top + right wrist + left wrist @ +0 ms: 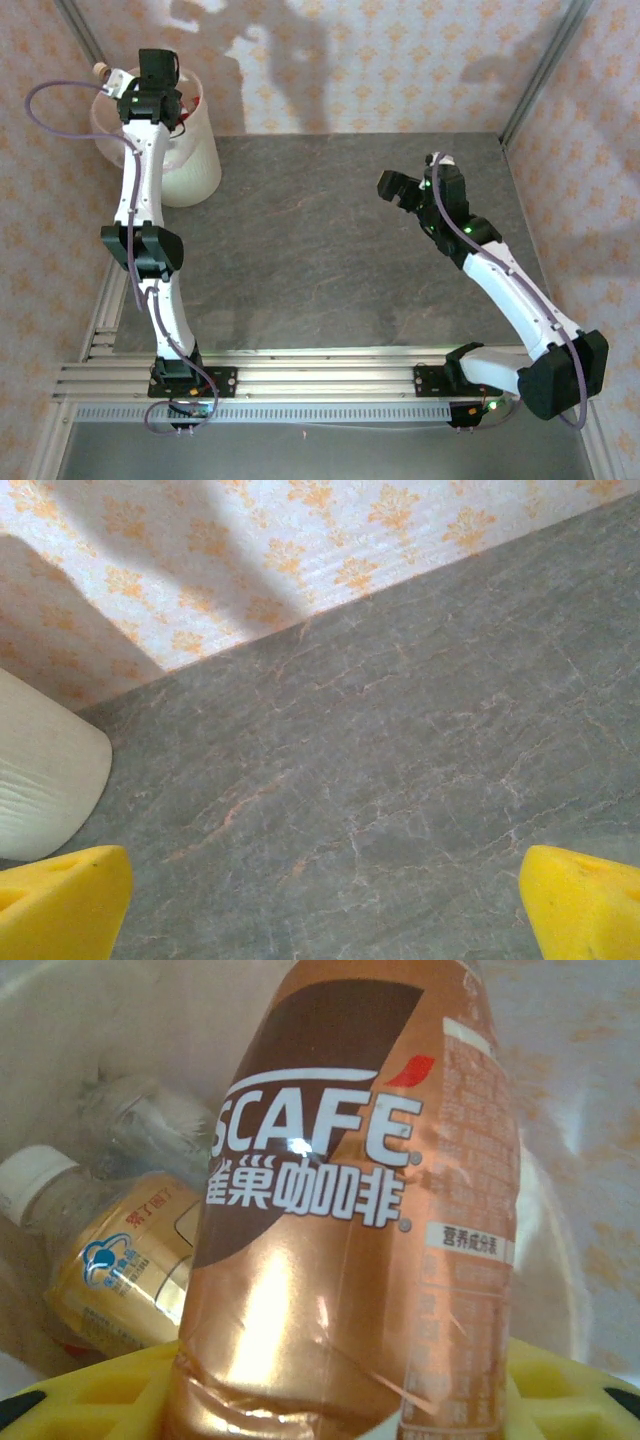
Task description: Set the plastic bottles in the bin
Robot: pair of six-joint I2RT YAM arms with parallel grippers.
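A copper-brown Nescafe plastic bottle [350, 1210] stands between my left gripper's [335, 1405] yellow fingers [95, 1395], and the gripper is opening. In the top view the left gripper [150, 88] hangs over the off-white bin [185, 165] at the table's back left, with the bottle's pale cap end [103, 72] sticking out to the left. Inside the bin [60, 1030] lie a yellow-labelled bottle with a white cap [120, 1280] and a crushed clear bottle [140, 1120]. My right gripper [400, 190] is open over bare table, nothing between its fingers [60, 905].
The grey stone-patterned table [320, 250] spreads between the arms. Wallpapered walls close the back and both sides. The bin's side [45, 770] shows at the left of the right wrist view. An aluminium rail frame [300, 375] runs along the near edge.
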